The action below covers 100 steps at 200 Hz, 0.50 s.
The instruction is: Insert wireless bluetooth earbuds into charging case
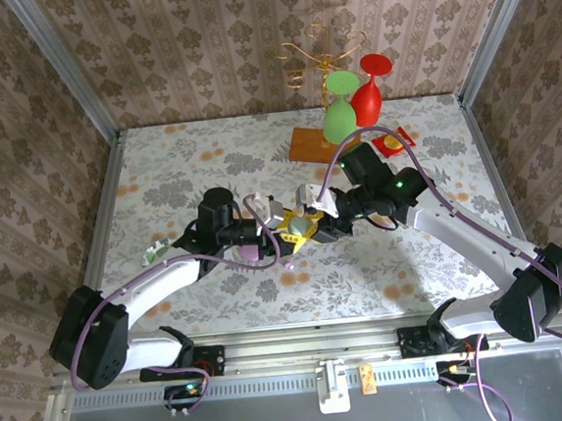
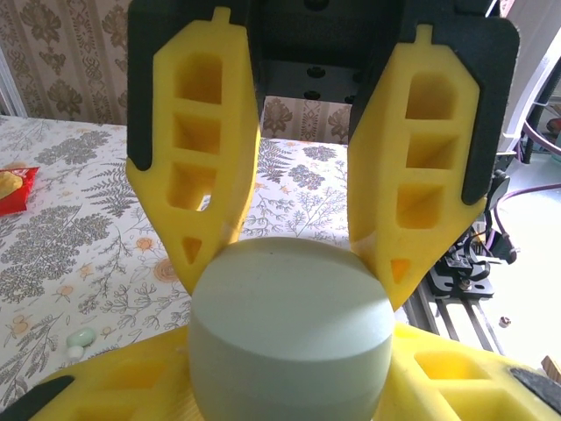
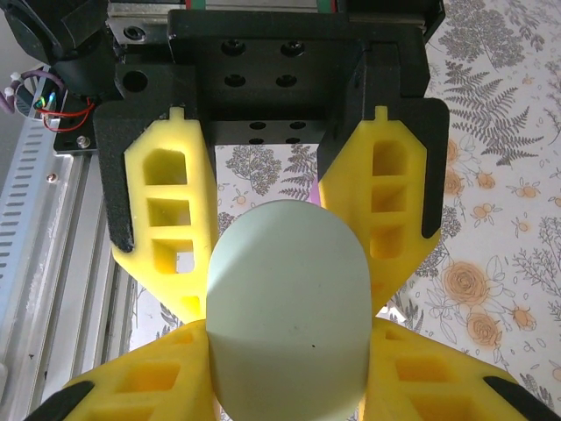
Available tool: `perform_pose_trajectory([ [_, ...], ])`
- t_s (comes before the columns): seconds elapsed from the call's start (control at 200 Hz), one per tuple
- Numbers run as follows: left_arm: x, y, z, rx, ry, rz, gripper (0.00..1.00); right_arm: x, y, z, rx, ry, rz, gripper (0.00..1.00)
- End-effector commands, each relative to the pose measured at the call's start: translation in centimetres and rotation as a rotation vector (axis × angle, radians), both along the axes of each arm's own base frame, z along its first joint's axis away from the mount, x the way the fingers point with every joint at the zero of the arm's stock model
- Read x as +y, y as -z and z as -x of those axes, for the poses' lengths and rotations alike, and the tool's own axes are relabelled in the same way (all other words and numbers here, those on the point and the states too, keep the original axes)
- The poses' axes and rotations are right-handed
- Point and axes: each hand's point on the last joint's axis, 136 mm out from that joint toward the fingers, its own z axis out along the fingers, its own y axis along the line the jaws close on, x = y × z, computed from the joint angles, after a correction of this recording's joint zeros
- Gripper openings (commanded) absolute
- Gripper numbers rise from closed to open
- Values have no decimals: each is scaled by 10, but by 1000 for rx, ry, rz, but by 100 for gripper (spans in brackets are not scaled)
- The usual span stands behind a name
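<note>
Jointly, left pincer (image 2: 295, 286) and right pincer (image 3: 287, 309) each clamp pale-green case (image 2: 289, 346).

The case (image 2: 289, 342) I see is pale green plastic, smooth and matt, without shine. The yellow fingers (image 2: 206, 167) pressing on it are also plastic, matt and a little grainy, with black plastic backs. The flowered table cover (image 1: 190, 179) looks dull; cloth or vinyl, I cannot tell. The rail (image 1: 273, 341) is bare brushed metal. The board (image 1: 310, 144) looks wooden.
</note>
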Motion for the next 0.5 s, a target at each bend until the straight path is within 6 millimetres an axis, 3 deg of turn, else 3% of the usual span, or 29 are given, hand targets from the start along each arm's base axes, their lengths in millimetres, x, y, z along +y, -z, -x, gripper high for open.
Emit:
perform_pose_trajectory([
  [0.0,-6,-17,4,-29,45,47,43,5,-5,0,3,-5,-26,32],
  [0.08,-7,-16,5,-26,51,45,33,6,-5,-1,1,-4,-27,32],
  [0.23,-6,-14,6,-26,53,42,28,5,-7,0,-1,-4,-33,34],
  [0.495,-4,-14,7,-39,54,56,24,1,-9,-9,-29,51,-46,64],
])
